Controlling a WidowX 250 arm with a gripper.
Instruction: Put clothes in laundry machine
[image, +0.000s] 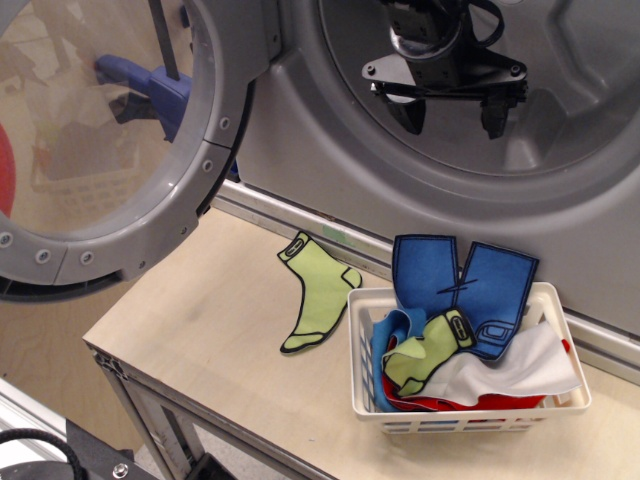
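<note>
My gripper (449, 112) hangs inside the round drum opening of the grey laundry machine (330, 150). Its two black fingers point down, spread apart, with nothing between them. One lime-green sock (316, 297) lies flat on the wooden table, left of the basket. The other clothes sit in the white slotted basket (400, 412): blue shorts (462, 288) standing up at the back, a second lime-green sock (425, 355), white cloth (510, 370) and red pieces (455, 403) underneath. The gripper is well above and behind the basket.
The round grey-rimmed clear-window door (100, 140) stands swung open at the left, over the table's left edge. A metal sill (300, 222) runs between table and machine. The wooden table (200, 350) ends at the front and left.
</note>
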